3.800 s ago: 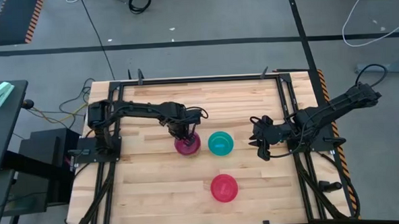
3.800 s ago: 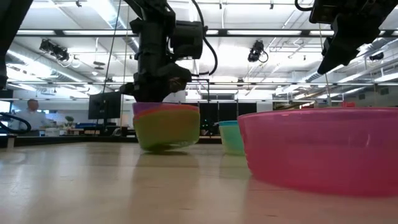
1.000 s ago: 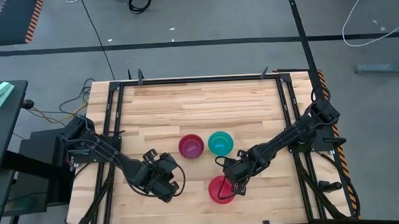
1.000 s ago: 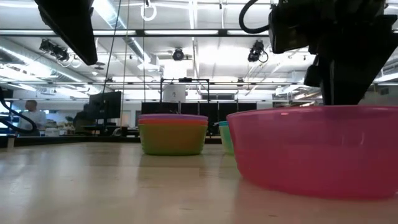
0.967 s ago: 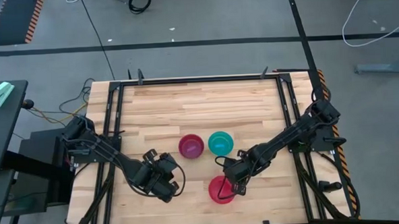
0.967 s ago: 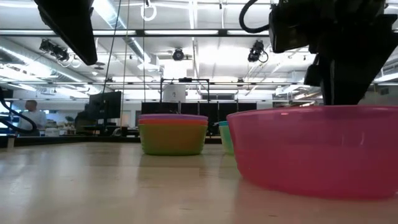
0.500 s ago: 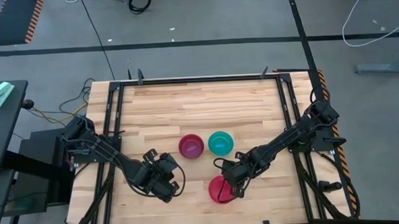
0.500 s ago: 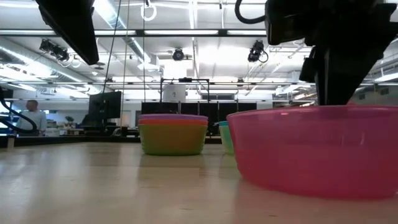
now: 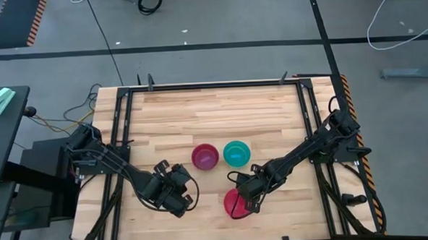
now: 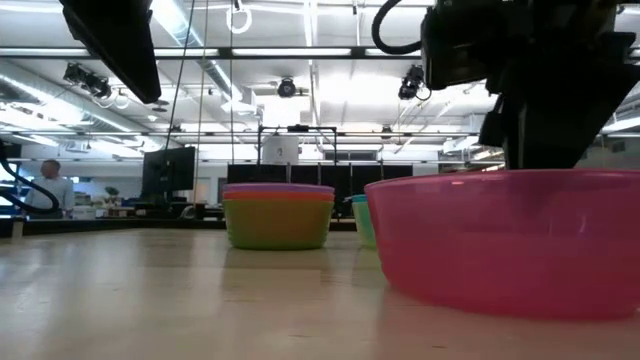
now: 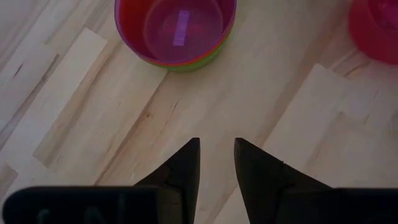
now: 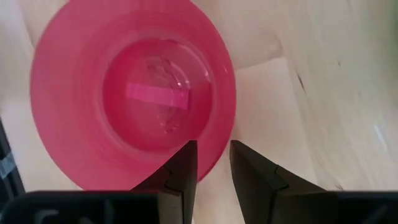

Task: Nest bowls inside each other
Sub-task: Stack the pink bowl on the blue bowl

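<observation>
A magenta-pink bowl [image 9: 236, 206] sits upright on the table near its front edge. My right gripper [image 12: 213, 144] hovers over its rim, open. One finger is over the inside and the other outside the wall, and I see no touch. A stack with a purple bowl on top [image 9: 203, 156] stands mid-table, showing purple, orange and yellow bands [image 10: 278, 215] in the low view. Beside it is a blue bowl [image 9: 236, 153] resting in a green one [image 10: 364, 228]. My left gripper [image 11: 216, 142] is open over bare wood, near and left of the stack [image 11: 175, 31].
The wooden table [image 9: 271, 110] has bare boards across its far half and at the near left. A black frame rail [image 9: 212, 84] runs along its edges. Both arms reach in low from the table's sides. In the low view, a person [image 10: 48, 185] sits far behind the table.
My right gripper has crept a little toward the table's left and near edges over the pink bowl's rim. The bowls have stayed where they were.
</observation>
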Tool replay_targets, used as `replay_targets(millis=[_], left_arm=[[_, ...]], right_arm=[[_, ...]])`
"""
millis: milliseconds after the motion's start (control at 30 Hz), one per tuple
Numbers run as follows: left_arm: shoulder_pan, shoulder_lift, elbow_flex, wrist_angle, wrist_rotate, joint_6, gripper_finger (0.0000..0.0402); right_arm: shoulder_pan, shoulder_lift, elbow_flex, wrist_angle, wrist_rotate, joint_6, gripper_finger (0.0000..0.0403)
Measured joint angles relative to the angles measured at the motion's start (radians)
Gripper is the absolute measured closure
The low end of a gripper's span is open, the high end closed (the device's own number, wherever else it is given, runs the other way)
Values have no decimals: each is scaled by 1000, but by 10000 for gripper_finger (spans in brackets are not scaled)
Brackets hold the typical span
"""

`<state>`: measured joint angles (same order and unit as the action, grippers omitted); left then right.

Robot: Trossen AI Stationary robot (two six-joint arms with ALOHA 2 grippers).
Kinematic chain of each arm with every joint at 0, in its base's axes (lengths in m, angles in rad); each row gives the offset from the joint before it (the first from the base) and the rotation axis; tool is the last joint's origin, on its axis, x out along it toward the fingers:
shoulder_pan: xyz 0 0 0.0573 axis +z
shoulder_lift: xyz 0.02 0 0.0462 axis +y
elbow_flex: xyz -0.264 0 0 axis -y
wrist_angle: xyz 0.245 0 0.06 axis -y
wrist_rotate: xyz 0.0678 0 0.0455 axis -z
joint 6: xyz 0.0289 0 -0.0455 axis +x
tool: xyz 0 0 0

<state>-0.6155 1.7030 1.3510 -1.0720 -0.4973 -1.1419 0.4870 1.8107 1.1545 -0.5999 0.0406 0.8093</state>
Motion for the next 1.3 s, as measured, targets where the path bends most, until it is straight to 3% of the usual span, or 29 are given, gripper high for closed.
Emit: replay_targets(millis=[367, 733, 1300], left_arm=[[0, 0, 0, 6, 0, 1, 294], [0, 0, 0, 6, -7, 1, 294], [0, 0, 0, 0, -40, 35, 294]], right_arm=[[-1, 16, 0, -4, 14, 8, 306], [-41, 16, 0, -21, 17, -48, 392], [-93, -36, 46, -126, -4, -196, 399]])
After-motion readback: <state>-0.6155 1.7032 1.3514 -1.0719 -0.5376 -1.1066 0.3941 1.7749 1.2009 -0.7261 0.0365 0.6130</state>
